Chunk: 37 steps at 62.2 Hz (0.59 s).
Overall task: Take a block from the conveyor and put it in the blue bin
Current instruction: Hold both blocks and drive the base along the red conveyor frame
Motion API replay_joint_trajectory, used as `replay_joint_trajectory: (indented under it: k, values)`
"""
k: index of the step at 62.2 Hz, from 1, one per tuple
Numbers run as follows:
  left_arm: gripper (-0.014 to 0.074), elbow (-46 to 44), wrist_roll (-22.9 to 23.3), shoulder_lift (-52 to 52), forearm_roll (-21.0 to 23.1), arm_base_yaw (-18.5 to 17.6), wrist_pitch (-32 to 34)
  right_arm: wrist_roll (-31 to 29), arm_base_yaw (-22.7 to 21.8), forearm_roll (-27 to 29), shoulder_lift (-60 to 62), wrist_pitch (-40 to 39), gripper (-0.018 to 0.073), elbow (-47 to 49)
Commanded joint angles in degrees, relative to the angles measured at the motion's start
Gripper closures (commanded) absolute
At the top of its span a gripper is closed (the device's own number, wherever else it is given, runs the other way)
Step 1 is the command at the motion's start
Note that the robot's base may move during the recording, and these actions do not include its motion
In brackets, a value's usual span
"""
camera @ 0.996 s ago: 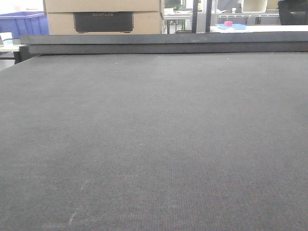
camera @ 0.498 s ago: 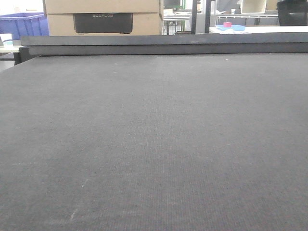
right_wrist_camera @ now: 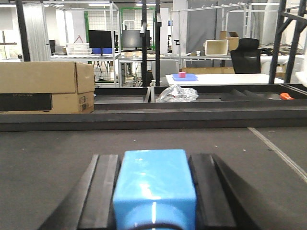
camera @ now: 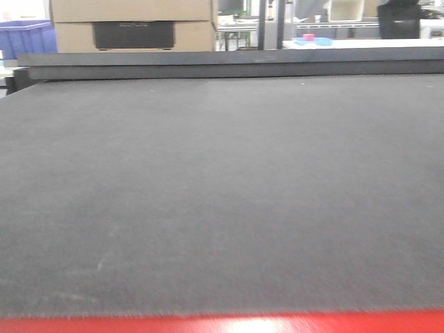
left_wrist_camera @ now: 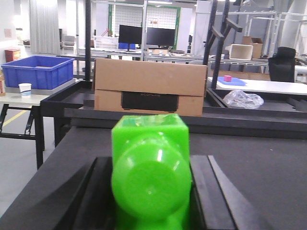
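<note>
The block (left_wrist_camera: 149, 184), bright green, is held in the left gripper (left_wrist_camera: 151, 201), whose dark jaws are closed against its two sides, above the conveyor (camera: 222, 194). A light blue block (right_wrist_camera: 154, 189) is clamped likewise in the right gripper (right_wrist_camera: 154, 206). A blue bin (left_wrist_camera: 37, 72) is seen beyond the belt, left of a cardboard box (left_wrist_camera: 151, 86).

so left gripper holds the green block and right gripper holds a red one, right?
No: the right gripper holds a light blue block, not a red one, as the right wrist view shows. The left gripper does hold the green block.
</note>
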<state>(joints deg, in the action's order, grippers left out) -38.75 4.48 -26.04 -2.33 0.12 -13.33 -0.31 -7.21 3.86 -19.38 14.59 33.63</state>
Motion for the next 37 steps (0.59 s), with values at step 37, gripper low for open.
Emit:
replay_joint_trajectory:
  k: [37]
  values:
    - [0.0707,-0.1,0.0,0.2,0.2,0.0,1.0,-0.3,0.0,-0.4,0.3,-1.3,0.0713,-0.1]
